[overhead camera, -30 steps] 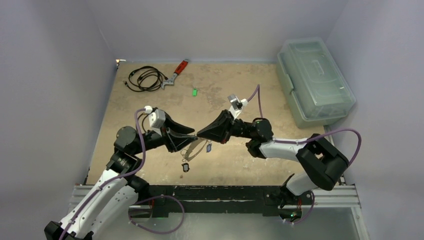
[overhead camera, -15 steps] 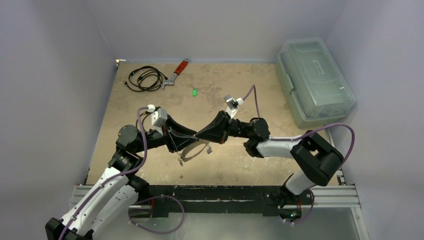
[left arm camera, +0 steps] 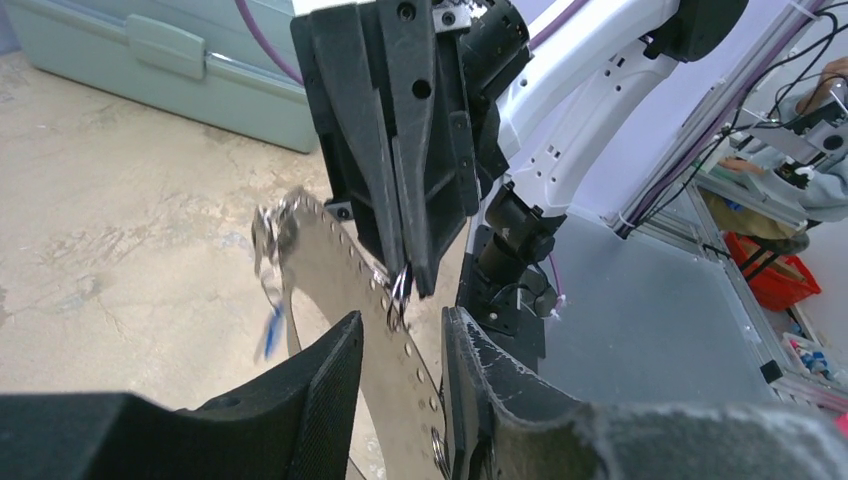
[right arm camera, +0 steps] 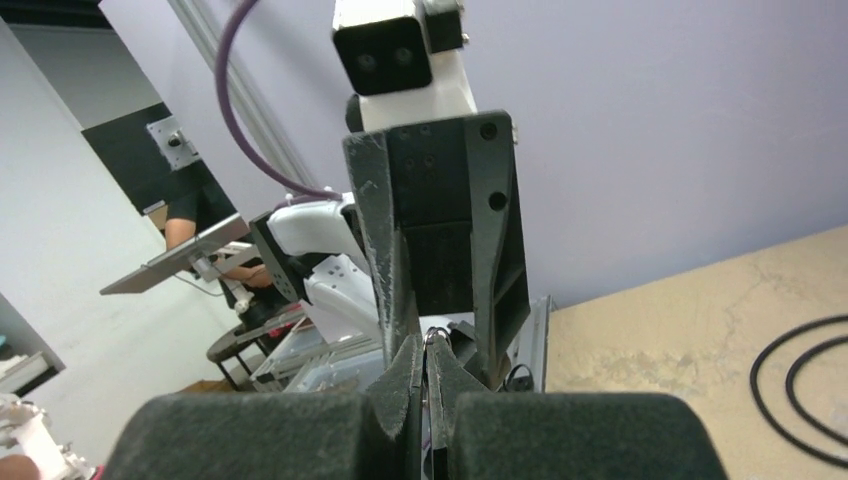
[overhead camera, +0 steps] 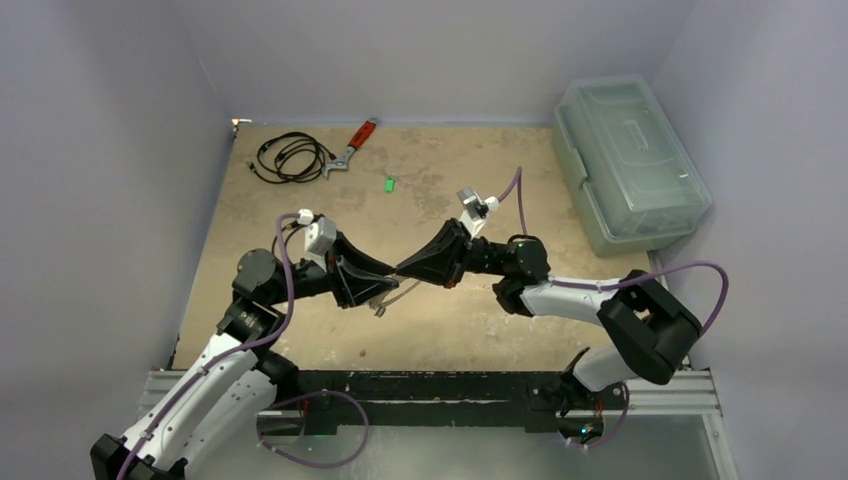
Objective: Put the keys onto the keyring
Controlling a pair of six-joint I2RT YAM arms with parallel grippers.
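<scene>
1. Left gripper (left arm camera: 400, 330) is closing around the keyring (left arm camera: 325, 255), held up off the table (left arm camera: 120, 230).
2. Right gripper (left arm camera: 408, 285) is nipped shut on its rim (at a dangling bit).
3. Thin, stiff, slippery metal, I judge: best gripped flat-on; the blue key (left arm camera: 270, 330) hangs light and loose.

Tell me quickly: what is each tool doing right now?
Left tool: closing around the keyring.
Right tool: closed on a small metal ring at the keyring's edge.
</scene>
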